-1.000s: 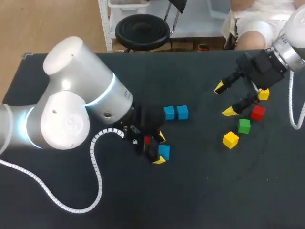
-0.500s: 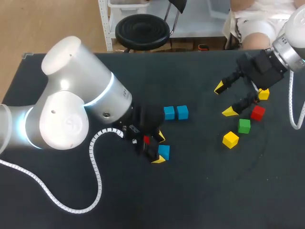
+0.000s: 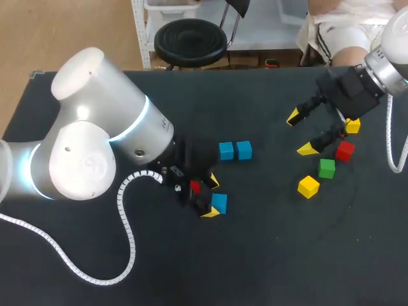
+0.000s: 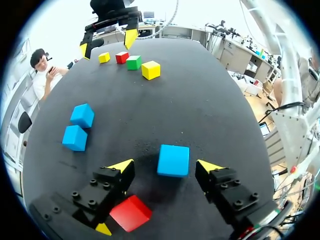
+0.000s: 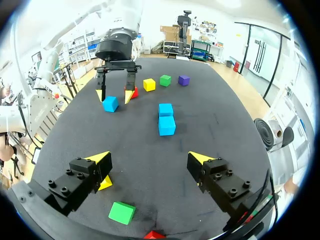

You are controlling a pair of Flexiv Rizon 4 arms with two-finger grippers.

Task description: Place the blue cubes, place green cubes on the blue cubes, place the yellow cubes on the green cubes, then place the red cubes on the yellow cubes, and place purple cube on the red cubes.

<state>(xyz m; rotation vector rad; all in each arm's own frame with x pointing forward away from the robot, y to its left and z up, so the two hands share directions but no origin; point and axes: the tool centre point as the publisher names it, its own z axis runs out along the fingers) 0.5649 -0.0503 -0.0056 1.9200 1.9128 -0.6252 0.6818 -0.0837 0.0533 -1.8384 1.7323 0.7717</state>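
My left gripper stands open around a blue cube on the table, with a gap on each side of it. The same cube shows between the yellow tips of the left gripper in the head view. A red cube lies under one left finger. Two more blue cubes sit side by side nearby. My right gripper hangs open and empty, beside a yellow cube, a red cube, a green cube and another yellow cube.
In the right wrist view, beyond the left gripper, a yellow cube, a green cube and a purple cube stand in a row. The left arm hides them in the head view.
The left arm's upper body has shifted slightly to the left. Its gripper stays around the blue cube, and the right arm has not moved.
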